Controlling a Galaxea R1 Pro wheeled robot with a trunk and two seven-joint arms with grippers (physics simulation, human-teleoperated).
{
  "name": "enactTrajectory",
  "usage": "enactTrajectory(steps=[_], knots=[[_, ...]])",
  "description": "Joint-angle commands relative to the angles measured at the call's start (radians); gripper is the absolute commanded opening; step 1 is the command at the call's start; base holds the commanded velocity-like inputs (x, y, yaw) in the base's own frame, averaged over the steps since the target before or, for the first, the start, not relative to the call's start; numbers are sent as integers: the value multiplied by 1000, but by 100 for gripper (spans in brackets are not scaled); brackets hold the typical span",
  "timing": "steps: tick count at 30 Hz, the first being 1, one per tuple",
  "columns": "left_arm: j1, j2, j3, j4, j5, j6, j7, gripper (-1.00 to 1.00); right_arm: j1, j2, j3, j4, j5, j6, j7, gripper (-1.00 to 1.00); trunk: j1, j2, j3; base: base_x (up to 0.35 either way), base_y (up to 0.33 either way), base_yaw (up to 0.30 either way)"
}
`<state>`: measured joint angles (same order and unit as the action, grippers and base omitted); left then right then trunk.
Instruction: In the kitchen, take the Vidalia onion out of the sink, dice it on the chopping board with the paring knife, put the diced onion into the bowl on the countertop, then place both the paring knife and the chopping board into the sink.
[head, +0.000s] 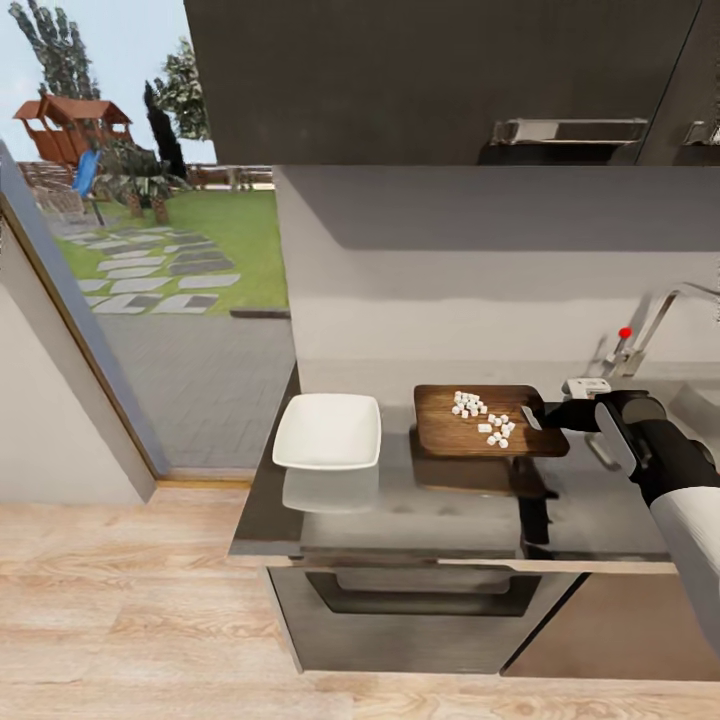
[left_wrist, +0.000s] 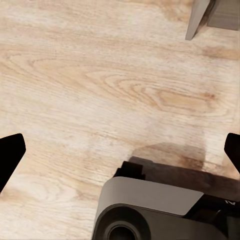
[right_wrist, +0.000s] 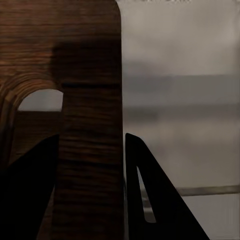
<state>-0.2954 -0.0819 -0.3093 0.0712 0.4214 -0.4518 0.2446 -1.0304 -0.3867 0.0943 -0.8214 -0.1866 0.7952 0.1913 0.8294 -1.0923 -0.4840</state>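
Two dark fingers (right_wrist: 150, 200) of the right gripper (right_wrist: 90, 165) pinch the handle end of the chopping board (right_wrist: 75, 75), one on each side of the wooden strip beside the slot hole. In the head view the same gripper (head: 545, 413) grips the board's (head: 480, 432) right end, and the board hangs a little above the countertop (head: 400, 510), casting a dark reflection beneath it. Small white pieces of diced onion (head: 482, 415) lie scattered on the board's upper face, toward its middle and right. Just left of the board, apart from it, the white bowl (head: 328, 432) sits on the countertop with nothing visible inside. Behind the right arm stands the chrome tap (head: 650, 325) with its red knob (head: 625, 332), and the sink's rim (head: 700, 400) shows at the picture's right edge. A door with a dark handle (head: 425, 600) sits below the counter. The left gripper (left_wrist: 120, 150) has its fingertips (left_wrist: 10, 150) spread wide over the wooden floor (left_wrist: 100, 75), holding nothing.
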Motion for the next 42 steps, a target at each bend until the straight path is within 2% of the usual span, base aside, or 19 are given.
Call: enactTrajectory(steps=[1, 5, 28, 32, 40, 42], knots=[[-2, -1, -9, 4, 5, -5, 2, 100, -1, -1, 4, -1, -7, 4, -3, -100, 0, -1, 1, 0, 0, 0], [-2, -1, -8, 4, 5, -5, 2, 100, -1, -1, 4, -1, -8, 4, -3, -100, 0, -1, 7, 0, 0, 0], [-1, -2, -9, 4, 5, -5, 2, 100, -1, -1, 4, 0, -3, 13, -4, -100, -88, 160, 110, 0, 0, 0], [-1, -1, -10, 4, 5, -5, 2, 100, -2, -1, 3, 1, -1, 89, -5, -100, -103, 188, 123, 0, 0, 0], [-1, -1, -9, 4, 5, -5, 2, 100, -2, -1, 4, 1, 0, 104, -6, -100, -134, 244, 148, 0, 0, 0], [-1, -2, -10, 4, 5, -5, 2, 100, -1, -1, 4, 1, 0, 104, -6, -100, -134, 244, 148, 0, 0, 0]])
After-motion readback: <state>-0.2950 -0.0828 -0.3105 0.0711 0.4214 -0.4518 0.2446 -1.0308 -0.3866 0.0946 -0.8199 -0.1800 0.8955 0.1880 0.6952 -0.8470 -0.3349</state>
